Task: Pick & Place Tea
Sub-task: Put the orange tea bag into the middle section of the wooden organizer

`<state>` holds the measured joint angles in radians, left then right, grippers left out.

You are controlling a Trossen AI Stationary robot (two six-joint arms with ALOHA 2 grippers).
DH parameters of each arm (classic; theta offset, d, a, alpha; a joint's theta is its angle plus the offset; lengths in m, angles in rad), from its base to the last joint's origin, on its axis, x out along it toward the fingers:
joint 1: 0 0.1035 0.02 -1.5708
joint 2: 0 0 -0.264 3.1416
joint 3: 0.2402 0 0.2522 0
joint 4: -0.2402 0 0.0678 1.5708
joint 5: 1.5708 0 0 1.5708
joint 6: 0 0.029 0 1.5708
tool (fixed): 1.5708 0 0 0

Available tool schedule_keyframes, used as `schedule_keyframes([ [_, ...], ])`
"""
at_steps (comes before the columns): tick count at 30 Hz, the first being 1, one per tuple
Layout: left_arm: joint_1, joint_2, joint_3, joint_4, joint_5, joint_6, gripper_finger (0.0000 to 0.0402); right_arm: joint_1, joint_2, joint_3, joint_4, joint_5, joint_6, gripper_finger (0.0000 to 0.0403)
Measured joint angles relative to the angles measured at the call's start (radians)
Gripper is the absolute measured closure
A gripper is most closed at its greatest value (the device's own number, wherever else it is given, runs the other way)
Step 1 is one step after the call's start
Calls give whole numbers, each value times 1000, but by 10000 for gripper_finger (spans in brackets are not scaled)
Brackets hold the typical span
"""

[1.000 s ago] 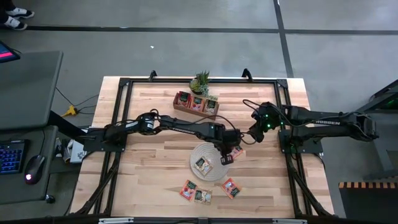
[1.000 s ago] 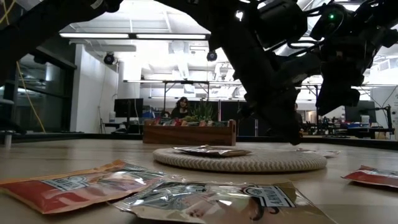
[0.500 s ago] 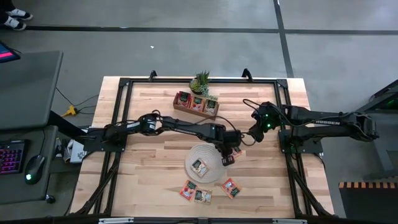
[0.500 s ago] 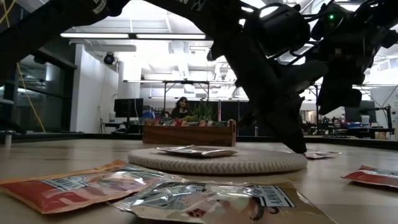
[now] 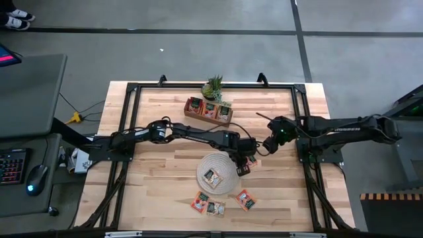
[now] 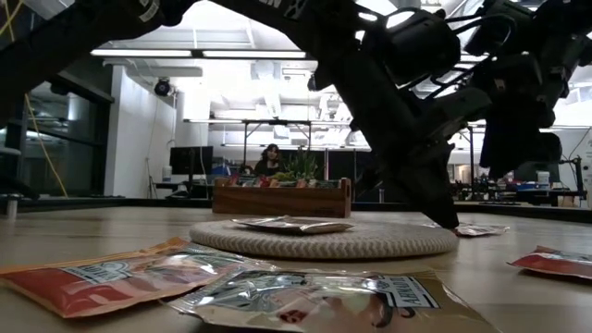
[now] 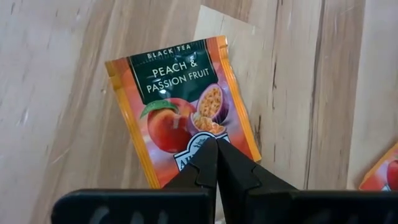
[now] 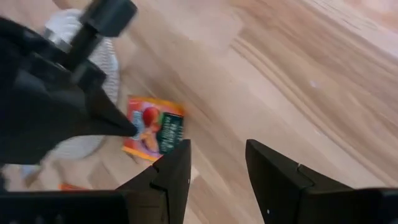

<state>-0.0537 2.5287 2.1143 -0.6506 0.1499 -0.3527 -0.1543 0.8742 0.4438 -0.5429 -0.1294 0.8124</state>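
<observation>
A peach tea sachet lies flat on the wood just right of the round woven mat. My left gripper is shut with its tips down on it, also seen in the high view and the low view. Another sachet lies on the mat. My right gripper hangs open over the table's right part, holding nothing. My left gripper presses its shut fingertips down on the sachet's printed face, in the half away from the "black tea" header. The fingers slant down from the table's left. The sachet lies flat on the table.
A wooden tray holding sachets stands at the far middle, with a small plant behind it. Three more sachets lie near the front edge. Bare wood lies left of the mat.
My left gripper has come down, still shut, onto the sachet beside the mat. The mat, with the sachet on it, has slid a little toward the table's left. My right gripper has rolled about its own line and stays open.
</observation>
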Motion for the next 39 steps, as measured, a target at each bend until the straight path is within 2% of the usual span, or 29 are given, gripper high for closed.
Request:
schedule_keyframes([
  [4, 11, 0, 0, 2, 16, -9, 401, 25, 26, -3, -28, 73, 29, 253],
  [6, 13, 1, -1, 4, 20, -13, 401, 32, 28, -29, 26, 71, 55, 253],
  [12, 15, 1, -1, 5, 25, -15, 401, 109, 28, -203, 306, -60, 235, 253],
  [18, 16, 1, -2, 26, 25, -16, 401, 197, 28, -365, 636, -7, 402, 253],
  [20, 17, 1, -2, 34, 25, -16, 401, 210, 28, -396, 696, 17, 434, 253],
  [32, 18, 3, -3, 93, 43, -27, 401, 223, 38, -418, 720, 51, 397, 253],
  [39, 21, 4, -4, 139, 54, -49, 402, 223, 144, -394, 733, 7, 346, 253],
])
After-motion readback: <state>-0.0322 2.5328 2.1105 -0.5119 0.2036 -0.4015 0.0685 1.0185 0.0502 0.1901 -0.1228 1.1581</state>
